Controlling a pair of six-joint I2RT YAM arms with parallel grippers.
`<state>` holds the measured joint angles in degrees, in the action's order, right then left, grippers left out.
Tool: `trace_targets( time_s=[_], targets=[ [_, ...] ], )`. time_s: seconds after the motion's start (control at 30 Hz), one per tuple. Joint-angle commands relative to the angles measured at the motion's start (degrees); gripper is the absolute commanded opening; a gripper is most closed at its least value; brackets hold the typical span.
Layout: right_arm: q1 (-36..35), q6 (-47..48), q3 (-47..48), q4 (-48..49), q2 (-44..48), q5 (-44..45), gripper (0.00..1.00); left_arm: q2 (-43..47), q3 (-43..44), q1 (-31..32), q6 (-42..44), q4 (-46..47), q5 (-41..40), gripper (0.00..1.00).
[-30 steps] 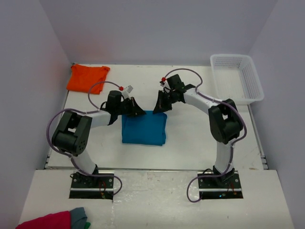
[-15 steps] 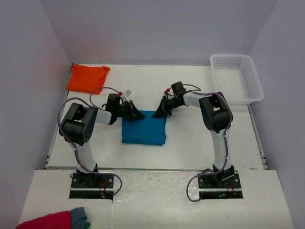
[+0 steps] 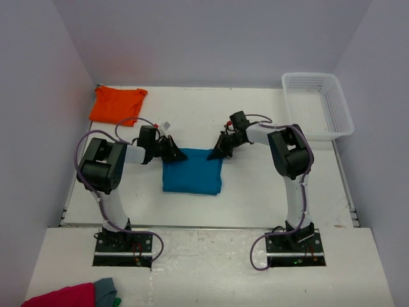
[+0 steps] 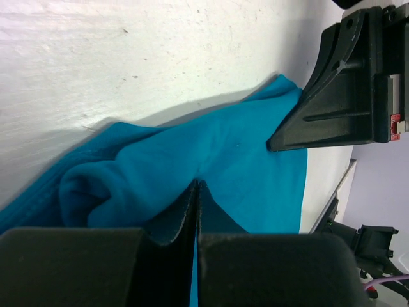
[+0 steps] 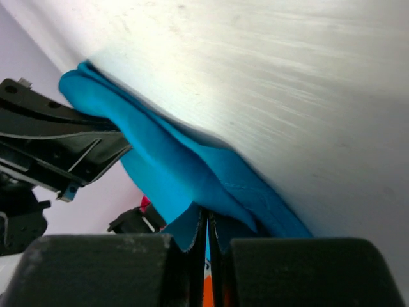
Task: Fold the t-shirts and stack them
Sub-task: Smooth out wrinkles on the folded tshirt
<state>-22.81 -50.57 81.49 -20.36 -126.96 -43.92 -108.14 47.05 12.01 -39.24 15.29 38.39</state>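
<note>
A teal-blue t-shirt (image 3: 192,171) lies folded into a rectangle mid-table. My left gripper (image 3: 181,155) rests low at its far left corner. The right gripper (image 3: 213,155) sits at the far right corner, and the two point toward each other. In the left wrist view the left gripper (image 4: 197,184) is shut, its tips touching the teal fabric (image 4: 243,153). The right gripper (image 5: 206,211) is likewise shut against a teal fold (image 5: 160,160). Neither pinches any cloth that I can see. An orange t-shirt (image 3: 117,104) lies folded at the back left.
A white plastic basket (image 3: 309,75) stands at the back right corner. A crimson-pink cloth (image 3: 64,297) and a grey cloth (image 3: 106,288) lie on the near ledge, bottom left. Walls close in on the left, back and right.
Both arms have dropped from above the teal shirt's far edge down to table level at its far corners. The jaws stayed shut, and the shirt has barely shifted.
</note>
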Motion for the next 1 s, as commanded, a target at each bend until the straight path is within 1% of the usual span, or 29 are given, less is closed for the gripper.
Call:
trace_targets(
  time_s=[0.0,0.13,0.27,0.37,0.5,0.6,0.7,0.8,0.87,0.9,0.93,0.97],
  targets=[
    [0.4,-4.1,-3.3,-8.0,0.4,7.3,0.0,-1.9,-0.3,-2.8,3.7,-1.7,-2.3,0.0],
    [0.5,-5.9,-5.4,-7.8,1.9,11.4,0.0,-2.2,-2.0,-4.4,4.5,-0.9,-1.5,0.0],
    [0.6,-7.9,-7.0,-7.8,2.9,14.5,0.0,-0.4,-2.8,-4.9,5.2,-1.8,-4.5,0.0],
    [0.7,-8.9,-8.5,-8.1,4.6,17.0,0.0,2.0,-3.3,-4.9,5.9,-3.8,-8.4,0.0],
    [1.1,-9.5,-10.3,-8.4,7.1,19.7,0.0,8.7,-5.6,-4.9,6.2,-6.2,-16.8,0.0],
    [1.2,-9.1,-10.8,-9.4,8.7,20.7,0.0,13.3,-7.2,-4.9,6.0,-7.5,-21.2,0.0],
    [1.2,-7.6,-10.7,-10.2,10.4,21.5,0.0,17.2,-8.5,-4.8,5.6,-8.8,-24.0,0.0],
    [0.8,-4.0,-10.0,-10.2,13.4,23.2,0.0,20.2,-9.4,-4.8,4.8,-9.3,-24.9,0.0],
    [-0.6,0.9,-7.2,-11.5,16.1,25.5,0.0,22.4,-9.9,-4.6,4.3,-9.7,-25.1,0.0],
    [-1.5,5.0,-5.6,-14.1,16.8,26.8,0.0,23.1,-10.2,-4.5,4.2,-9.8,-25.2,0.0],
    [-2.2,7.0,-1.8,-15.7,17.5,30.6,0.0,23.9,-10.4,-4.5,4.1,-10.2,-25.4,0.0],
    [-4.0,9.1,0.1,-17.0,18.3,32.6,0.0,25.4,-10.7,-4.2,3.8,-11.1,-25.7,0.0]
  ],
)
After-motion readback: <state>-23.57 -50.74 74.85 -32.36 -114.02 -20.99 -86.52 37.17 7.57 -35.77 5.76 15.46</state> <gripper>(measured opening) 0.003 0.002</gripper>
